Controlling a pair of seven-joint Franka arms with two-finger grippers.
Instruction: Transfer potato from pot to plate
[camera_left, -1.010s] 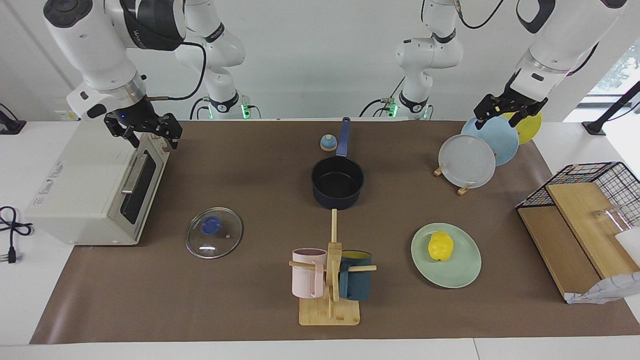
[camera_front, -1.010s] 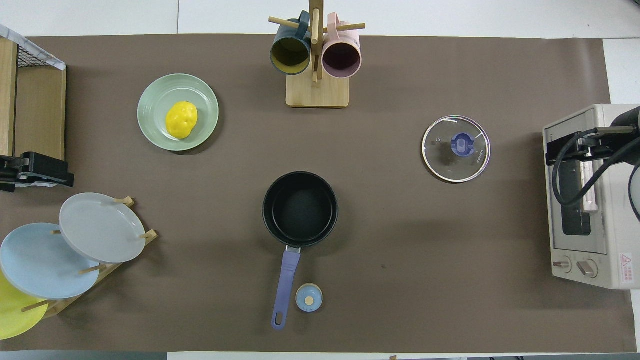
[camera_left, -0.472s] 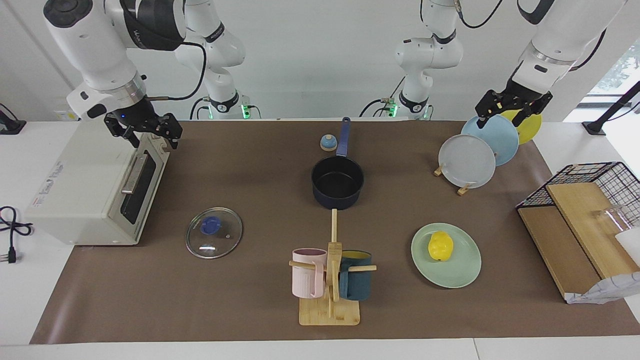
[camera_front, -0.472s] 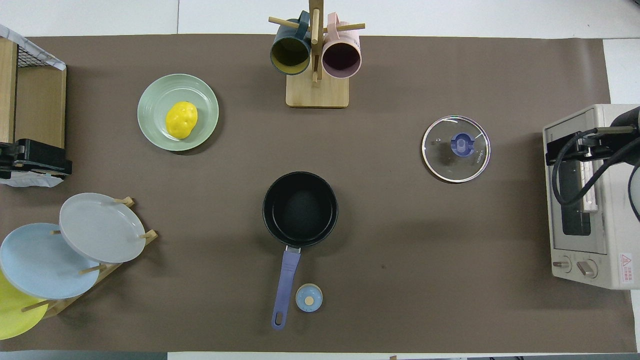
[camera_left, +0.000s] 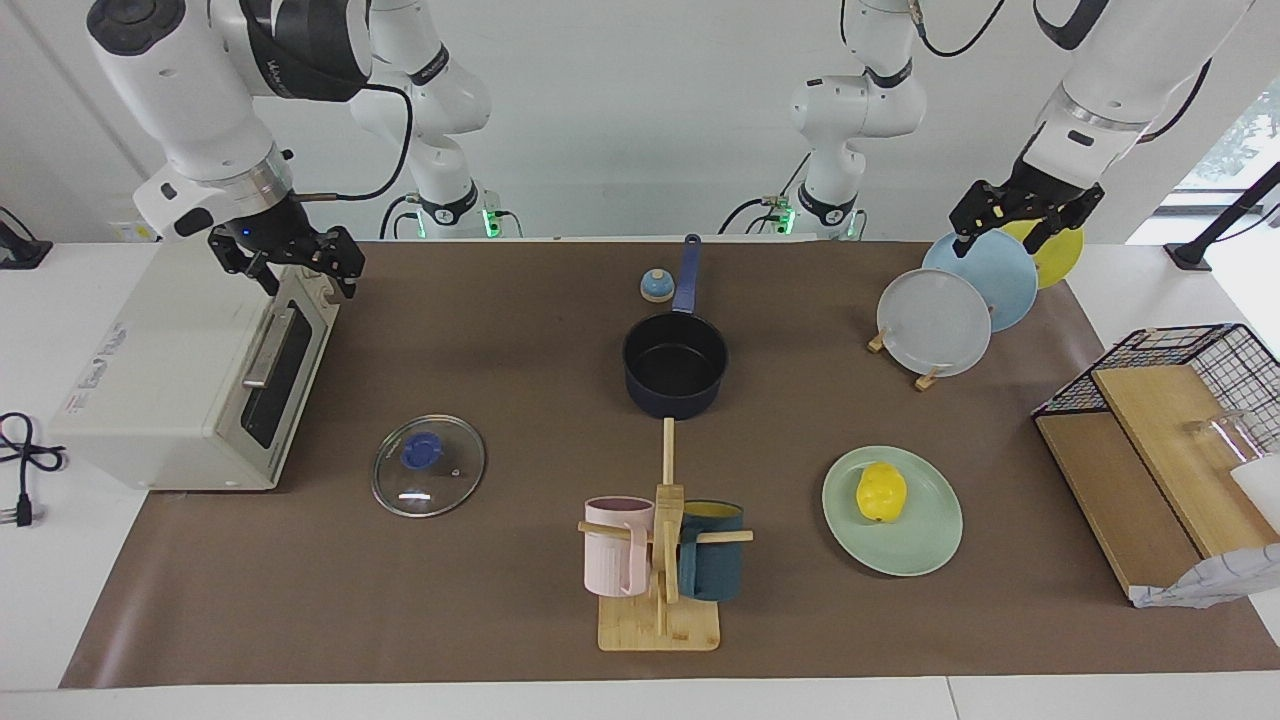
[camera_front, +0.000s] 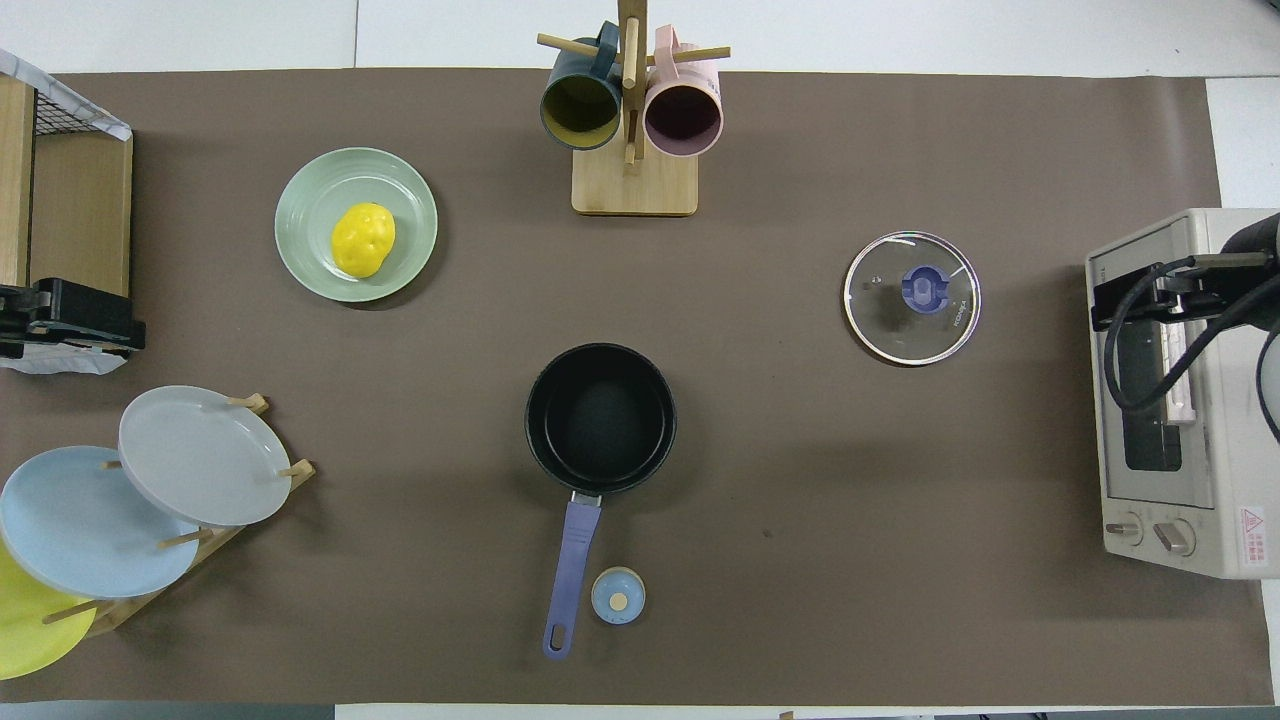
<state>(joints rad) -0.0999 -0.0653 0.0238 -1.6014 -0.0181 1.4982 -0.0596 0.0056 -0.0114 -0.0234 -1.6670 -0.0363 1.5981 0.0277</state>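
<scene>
The yellow potato (camera_left: 881, 492) (camera_front: 363, 240) lies on the mint-green plate (camera_left: 925, 545) (camera_front: 305, 210), toward the left arm's end of the table. The dark navy pot (camera_left: 675, 362) (camera_front: 600, 418) stands mid-table with nothing inside, its blue handle pointing toward the robots. My left gripper (camera_left: 1008, 228) (camera_front: 75, 318) hangs open and holds nothing, up in the air over the plate rack. My right gripper (camera_left: 300, 268) (camera_front: 1140, 300) is open too, with nothing in it, over the toaster oven's top front edge.
A rack (camera_left: 935, 320) holds grey-white, light blue and yellow plates. A glass lid (camera_left: 428, 465) lies near the toaster oven (camera_left: 180, 370). A mug tree (camera_left: 662, 560) stands farthest from the robots. A wire basket with boards (camera_left: 1160, 440) and a small blue bell (camera_left: 655, 286) are also here.
My left gripper has risen slightly over the plate rack. The right arm, potato, plate and pot have not moved.
</scene>
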